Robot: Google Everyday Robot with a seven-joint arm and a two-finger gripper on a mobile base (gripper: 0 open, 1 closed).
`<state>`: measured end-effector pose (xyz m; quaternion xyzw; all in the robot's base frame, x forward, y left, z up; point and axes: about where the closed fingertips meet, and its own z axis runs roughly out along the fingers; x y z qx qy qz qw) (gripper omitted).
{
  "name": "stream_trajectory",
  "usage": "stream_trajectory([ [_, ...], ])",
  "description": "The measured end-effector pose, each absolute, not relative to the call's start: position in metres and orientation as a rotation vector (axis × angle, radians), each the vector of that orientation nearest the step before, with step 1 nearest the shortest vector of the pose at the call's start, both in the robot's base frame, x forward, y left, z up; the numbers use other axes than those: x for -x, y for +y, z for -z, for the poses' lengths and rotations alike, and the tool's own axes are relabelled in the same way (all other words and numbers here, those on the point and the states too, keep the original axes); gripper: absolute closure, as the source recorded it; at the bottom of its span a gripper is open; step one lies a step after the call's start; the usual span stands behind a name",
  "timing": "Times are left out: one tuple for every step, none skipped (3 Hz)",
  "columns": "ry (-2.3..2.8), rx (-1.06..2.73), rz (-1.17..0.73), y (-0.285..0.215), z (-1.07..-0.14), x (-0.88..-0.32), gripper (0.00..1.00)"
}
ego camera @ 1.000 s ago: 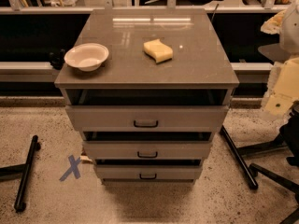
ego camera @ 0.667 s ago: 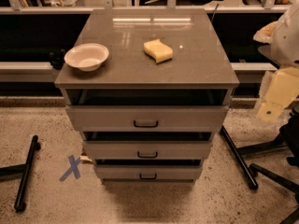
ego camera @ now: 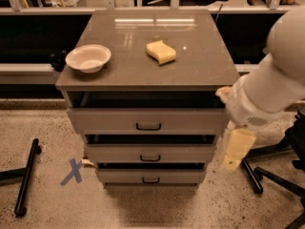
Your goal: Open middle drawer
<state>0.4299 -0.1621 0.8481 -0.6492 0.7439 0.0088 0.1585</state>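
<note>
Middle drawer [ego camera: 150,152] unchanged; end effector [ego camera: 237,149] (state unclear) prob. moved closer, right of it.

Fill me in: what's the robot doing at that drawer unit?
The robot's arm reaches in from the right of the grey cabinet. Its gripper hangs beside the right end of the middle drawer, well away from the black handle and not touching it. A dark gap shows above the drawer front, so it looks at most slightly out. A bowl and a yellow sponge sit on top.
</note>
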Motion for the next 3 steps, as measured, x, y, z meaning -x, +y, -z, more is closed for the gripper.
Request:
stream_trajectory([
  [2.117,1.91,-0.154,-0.14,-0.795,-0.424,0.0],
  [2.127,1.91,-0.157,-0.139,-0.787,-0.426,0.0],
  [2.183,1.915,-0.178,-0.135,-0.735,-0.434,0.0],
])
